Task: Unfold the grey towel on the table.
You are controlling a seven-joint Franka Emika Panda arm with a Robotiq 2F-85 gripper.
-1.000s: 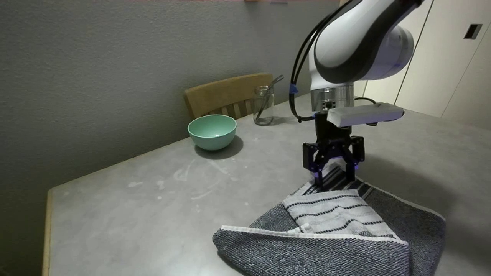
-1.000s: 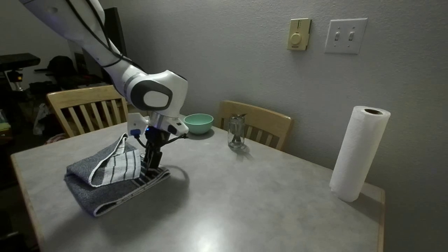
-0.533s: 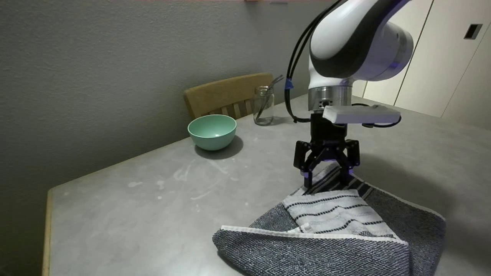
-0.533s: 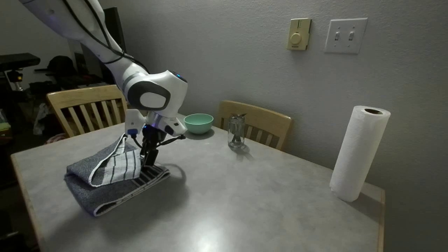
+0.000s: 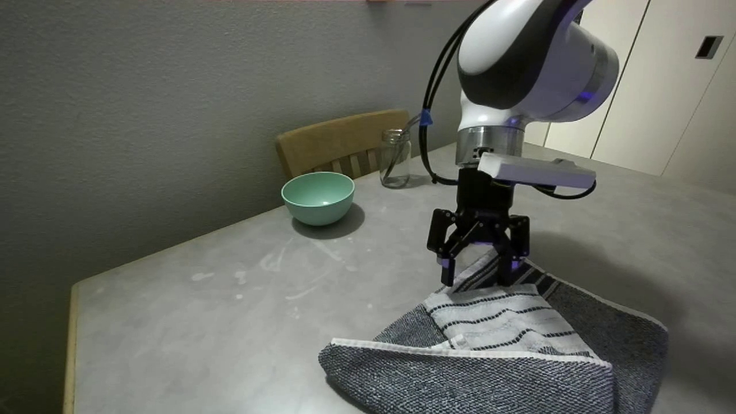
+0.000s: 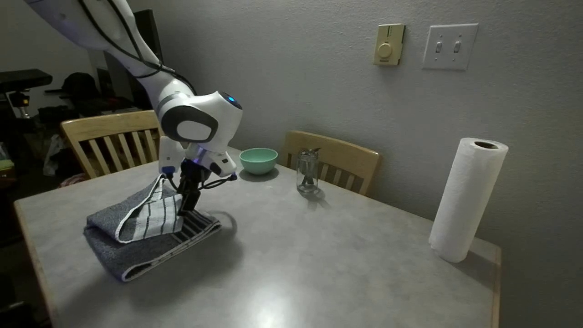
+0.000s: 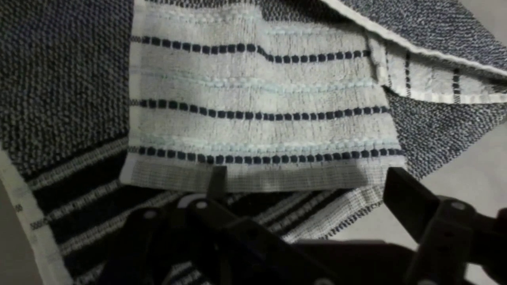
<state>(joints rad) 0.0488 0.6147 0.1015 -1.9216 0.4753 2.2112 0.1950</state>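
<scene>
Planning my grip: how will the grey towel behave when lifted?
The grey towel is probably floppy, given its rounded folds. Its coarse weave suggests little slipping. The white striped flap, lying over the dark layer, may drag it.

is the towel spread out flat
No, the wrist view shows the towel folded over on itself, white cloth lying across its dark stripes.

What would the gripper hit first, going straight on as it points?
Likely the towel: the gripper points roughly down over its striped part. The gap is hard to judge.
</scene>
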